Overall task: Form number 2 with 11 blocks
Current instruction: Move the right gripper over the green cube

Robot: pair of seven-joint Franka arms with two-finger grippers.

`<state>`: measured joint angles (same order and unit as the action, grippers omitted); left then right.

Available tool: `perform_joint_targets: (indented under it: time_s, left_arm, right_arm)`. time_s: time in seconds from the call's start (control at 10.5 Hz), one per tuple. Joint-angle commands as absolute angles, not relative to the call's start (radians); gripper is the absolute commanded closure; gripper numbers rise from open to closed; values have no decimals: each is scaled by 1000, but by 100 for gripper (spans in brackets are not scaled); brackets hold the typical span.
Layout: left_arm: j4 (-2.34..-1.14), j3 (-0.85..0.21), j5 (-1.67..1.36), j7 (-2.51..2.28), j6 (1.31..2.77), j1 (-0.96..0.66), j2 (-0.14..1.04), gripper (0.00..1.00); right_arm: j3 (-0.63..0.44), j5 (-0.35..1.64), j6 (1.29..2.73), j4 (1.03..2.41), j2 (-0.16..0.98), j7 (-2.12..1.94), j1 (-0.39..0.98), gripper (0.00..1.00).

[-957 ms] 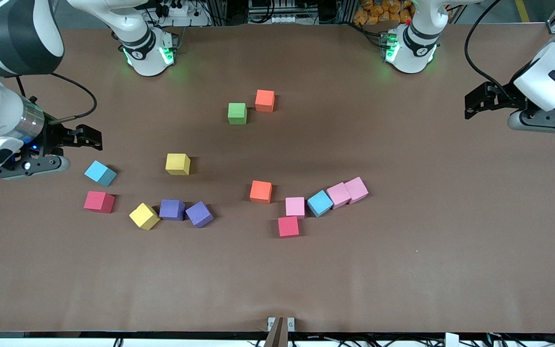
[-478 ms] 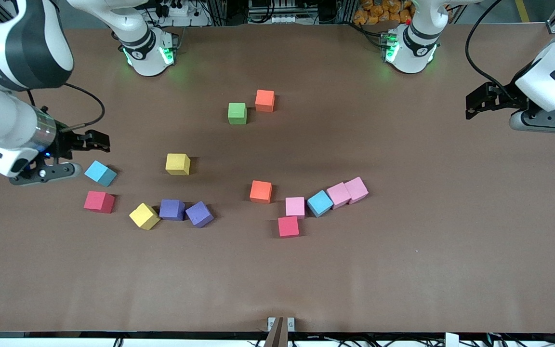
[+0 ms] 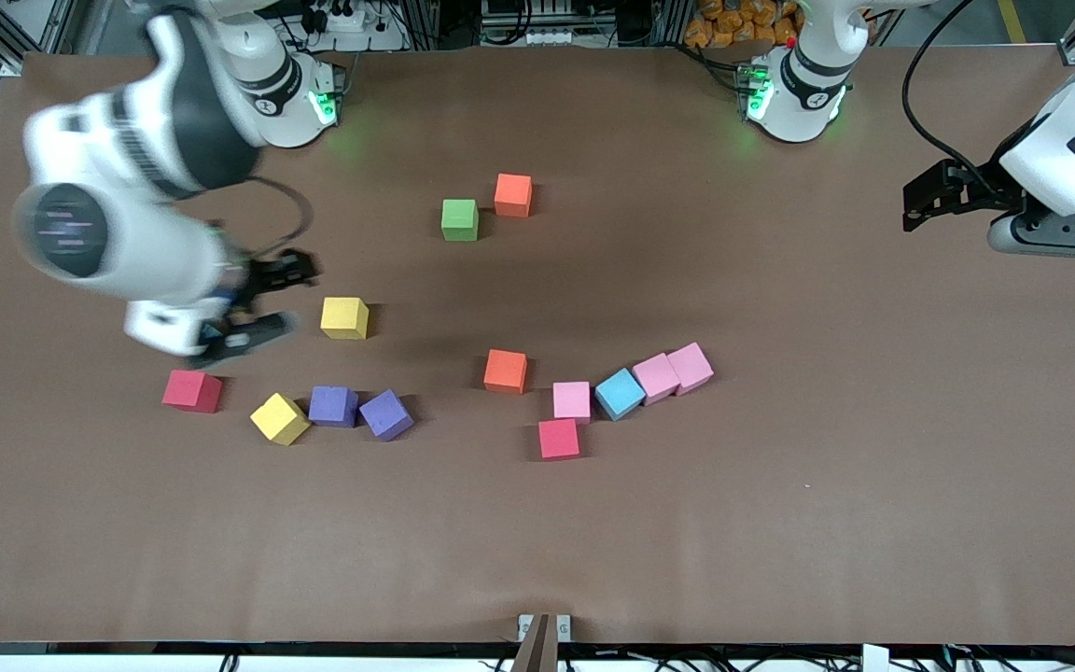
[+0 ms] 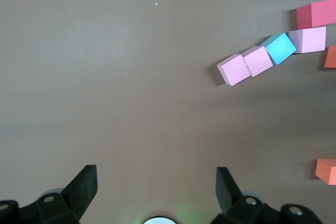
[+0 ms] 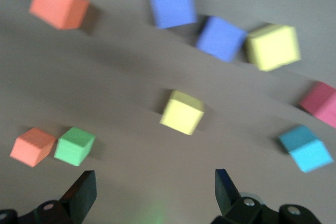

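Note:
The blocks lie scattered on the table, and no number 2 is in view. My right gripper (image 3: 289,297) (image 5: 155,184) hangs open and empty beside a yellow block (image 3: 344,317) (image 5: 181,112). Its arm hides a light blue block (image 5: 306,148) in the front view. Closer to the front camera lie a red block (image 3: 191,390), a yellow block (image 3: 279,418) and two purple blocks (image 3: 332,406). A loose row of pink blocks (image 3: 656,377) (image 4: 234,69), a light blue block (image 3: 620,393) and a red block (image 3: 559,439) sits mid-table, beside an orange block (image 3: 506,371). My left gripper (image 3: 913,201) (image 4: 156,182) waits open at its end.
A green block (image 3: 459,220) and an orange block (image 3: 512,195) stand together toward the robots' bases. The brown table (image 3: 780,523) stretches bare toward the front camera. A small metal bracket (image 3: 544,627) sits at the table's front edge.
My right arm has swung in from its end of the table, passing over the light blue block, and its gripper now hangs beside the yellow block. The left arm has not moved.

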<state>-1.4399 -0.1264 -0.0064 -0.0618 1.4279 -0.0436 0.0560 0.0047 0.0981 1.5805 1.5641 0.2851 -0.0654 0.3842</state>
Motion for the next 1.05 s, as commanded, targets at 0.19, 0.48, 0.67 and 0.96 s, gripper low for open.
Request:
perform_joint_targets:
  time_s: [0.19,0.48,0.67,0.96]
  left_arm:
    - [-1431,-133,12,-60,1430,-38,55,0]
    - [-1434,-133,15,-57,1428,-38,52,0]
    - [-1437,-135,17,-46,1427,-49,52,0]
    - [-1456,-137,15,-55,1427,-41,55,0]
  right_arm:
    - [-5,103,1748,1786,293,66,615,0]
    - [-5,225,1860,1980,288,115,621,0]
    - [-5,229,1942,2096,287,161,630,0]
    - [-5,328,2144,2221,287,233,721,0]
